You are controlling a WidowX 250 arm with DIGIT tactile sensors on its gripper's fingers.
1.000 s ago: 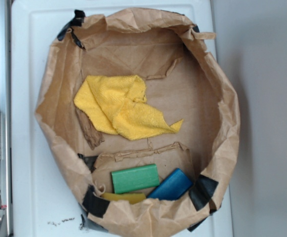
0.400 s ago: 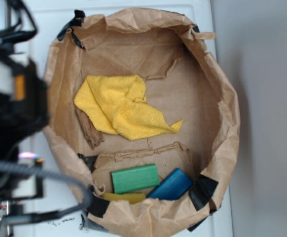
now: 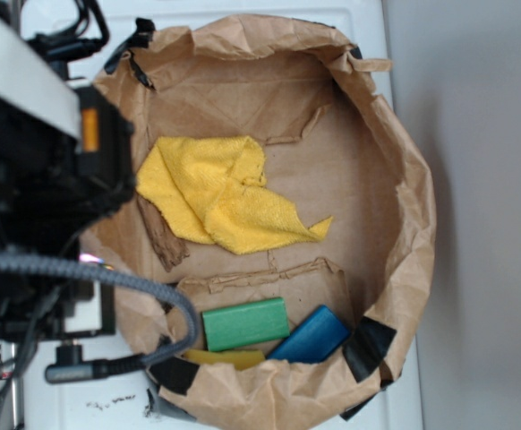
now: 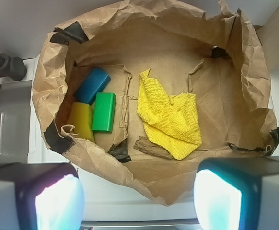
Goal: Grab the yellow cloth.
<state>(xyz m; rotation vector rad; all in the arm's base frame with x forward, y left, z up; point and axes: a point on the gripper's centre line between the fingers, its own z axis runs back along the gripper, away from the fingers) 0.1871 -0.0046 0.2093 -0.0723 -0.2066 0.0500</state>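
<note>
Gripper (image 4: 130, 201) at the near edge of the wrist view, fingers (image 4: 58, 201) spread wide, holding nothing — it hangs above the bag's near rim, well apart from the target. Grab not yet started; approach, descent and closing all left, by my read. Paper bag (image 4: 245, 91), rolled down into an open tub, holds everything: yellow cloth (image 4: 170, 117) crumpled on its floor near the middle, then to one side a yellow block (image 4: 80, 120), green block (image 4: 103, 111) and blue block (image 4: 92, 84) clustered, touching.
</note>
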